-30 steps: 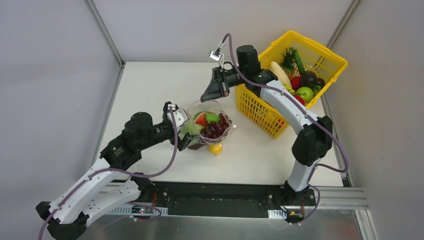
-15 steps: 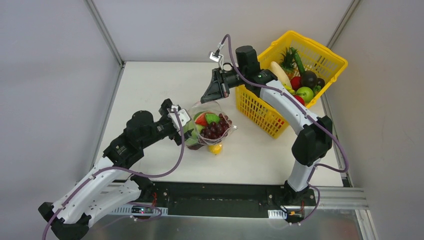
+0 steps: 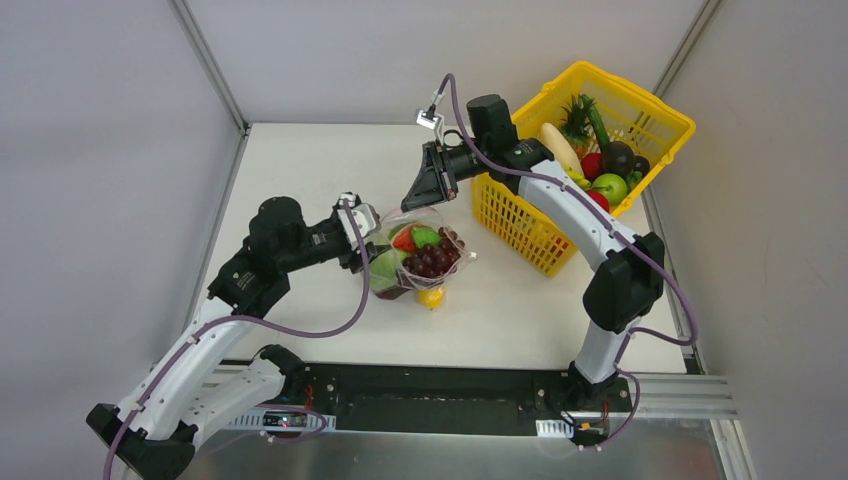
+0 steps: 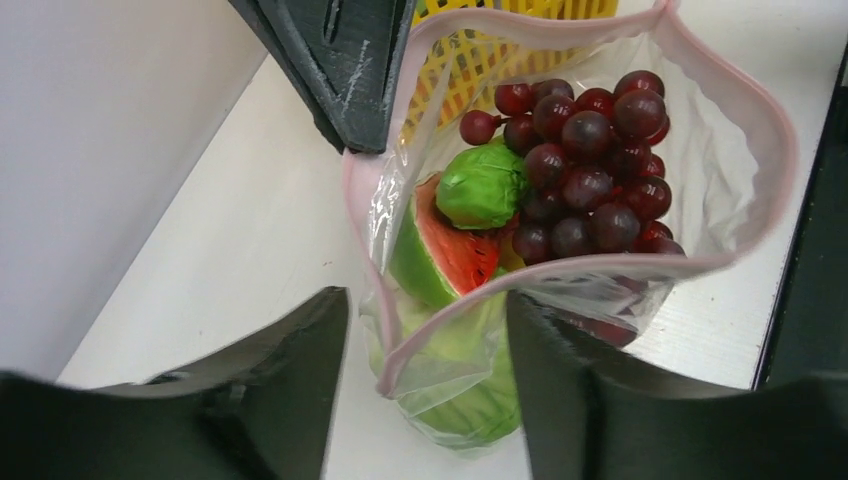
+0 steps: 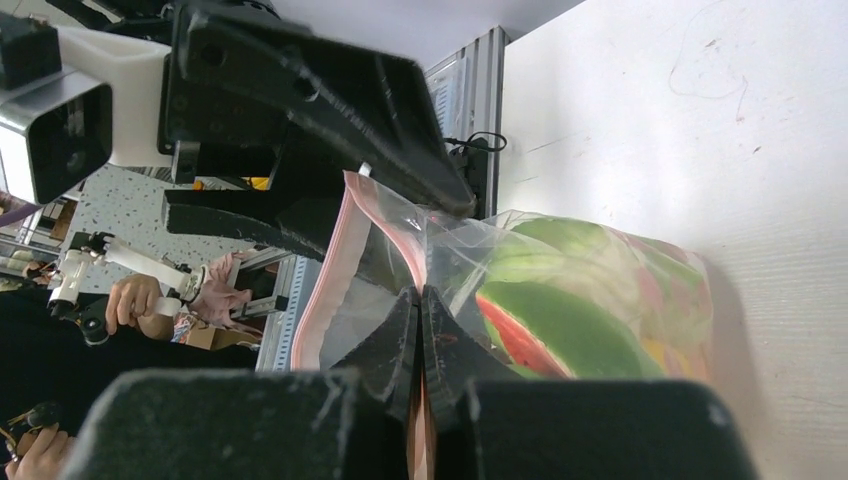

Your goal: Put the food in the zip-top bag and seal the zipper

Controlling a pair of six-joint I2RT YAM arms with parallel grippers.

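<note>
White table [image 3: 300,180], grey walls, yellow lattice basket [image 3: 510,225] at the far right.

Item: zip-top bag [image 3: 420,250], mid-table, standing with its mouth gaping. Contents: grape bunch [image 4: 590,170], watermelon slice [image 4: 450,250], cabbage [image 4: 482,185].

Item: yellow fruit [image 3: 431,297], low inside the bag, seen through the clear plastic.

Item: toy produce [image 3: 610,187], several pieces, lying in the basket.

Item: right gripper [image 3: 410,195], clenched on the bag's far rim, holding it up.

Item: left gripper [image 4: 425,300], jaws apart, straddling the near rim without pinching it.

Item: zipper [image 4: 600,263], pink strip, both sides well apart, unsealed.

Status, by judgement: filling is largely done. Whether the basket pieces count cannot be told. Sealing is not yet begun.
</note>
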